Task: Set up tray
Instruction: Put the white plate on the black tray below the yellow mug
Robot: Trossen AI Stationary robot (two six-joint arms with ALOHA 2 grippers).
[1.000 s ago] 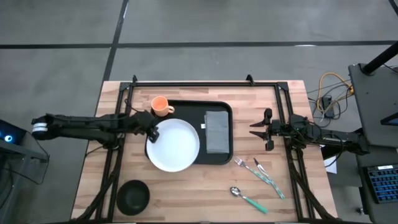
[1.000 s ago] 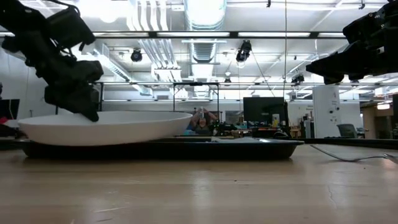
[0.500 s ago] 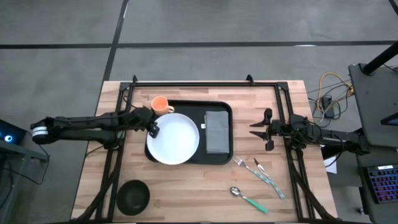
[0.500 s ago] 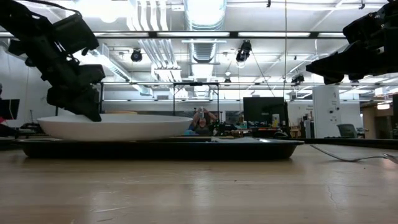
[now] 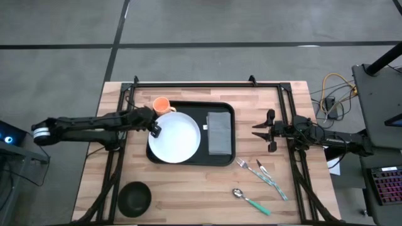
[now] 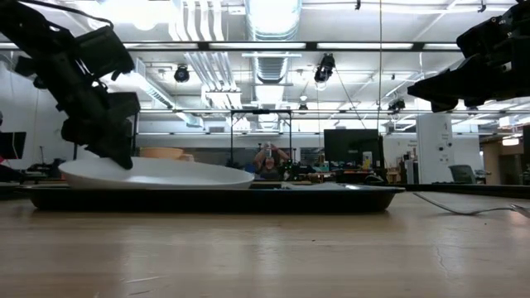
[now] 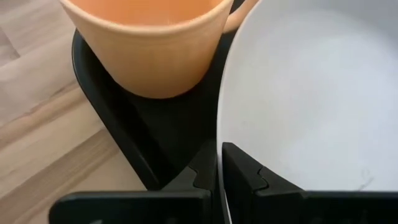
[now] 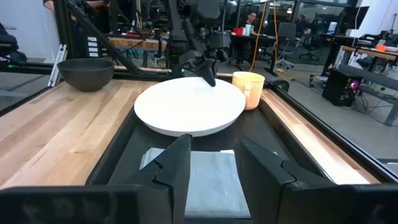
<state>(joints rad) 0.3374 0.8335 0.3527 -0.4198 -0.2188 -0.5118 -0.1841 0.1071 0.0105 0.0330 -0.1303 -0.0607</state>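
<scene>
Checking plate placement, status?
Left hand shut on white plate rim, plate on tray. Right hand open, idle beside tray. Orange cup close by plate.

A small black bowl (image 5: 134, 197) sits at the table's (image 5: 188, 194) near-left corner, while a fork (image 5: 257, 172) and spoon (image 5: 250, 201) lie near-right.

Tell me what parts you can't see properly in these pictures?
- Orange cup: low view, mostly hidden behind the white plate.
- Black bowl and spoon: absent from the low view.
- Grey napkin: right wrist view, partly covered by the right gripper.
- Tray: left wrist view, only a corner shows.
</scene>
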